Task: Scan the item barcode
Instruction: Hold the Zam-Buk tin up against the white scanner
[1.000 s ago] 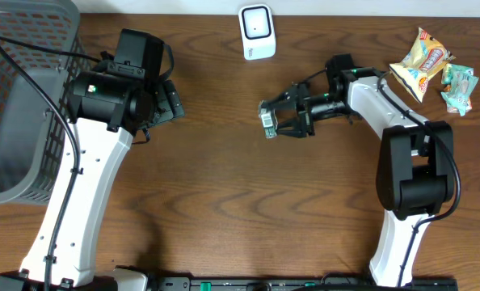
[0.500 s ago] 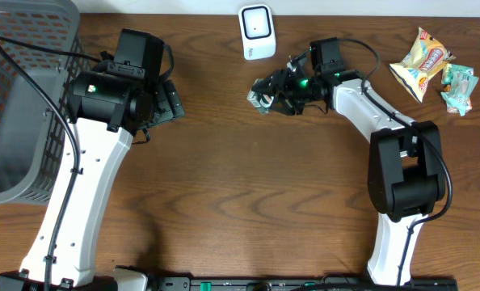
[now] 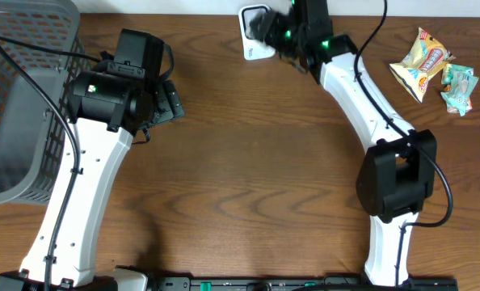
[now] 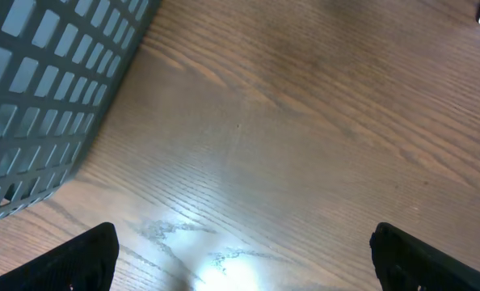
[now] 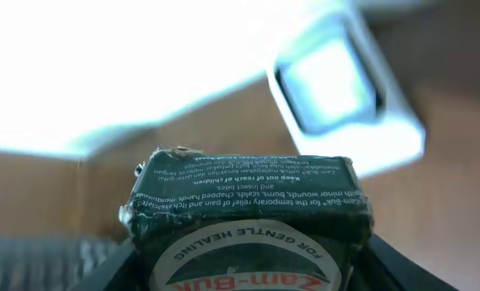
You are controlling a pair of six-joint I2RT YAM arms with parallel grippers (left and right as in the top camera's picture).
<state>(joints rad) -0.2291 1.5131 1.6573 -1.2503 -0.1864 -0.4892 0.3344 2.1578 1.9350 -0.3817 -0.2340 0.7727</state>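
- right gripper (image 3: pixel 266 24): jaws pinching the Zam-Buk box (image 5: pixel 244 218) from both sides; only partly closed, because the box fills the gap.
- The box sits right at the fingertips, with the small-print edge and logo face towards the wrist camera.
- The scanner (image 5: pixel 337 89) is just beyond the box, ahead and to the gripper's right. I see a gap, no contact.
- Step, my read: presenting the item to the scanner window.
- Next move needs the barcode face squared to the window. No barcode shows on the faces I can see, so a wrist roll is likely needed.
- The right wrist view gives the box print and the box-to-scanner gap. Overhead, the gripper overlaps the scanner's top and the box is hard to make out.
- Only overhead shows the snack packets (image 3: pixel 422 61), well to the right of the gripper.
- left gripper (image 4: pixel 244 259): fingers spread wide, empty, over the table (image 4: pixel 305 121), with the basket (image 4: pixel 46 81) just beside it.
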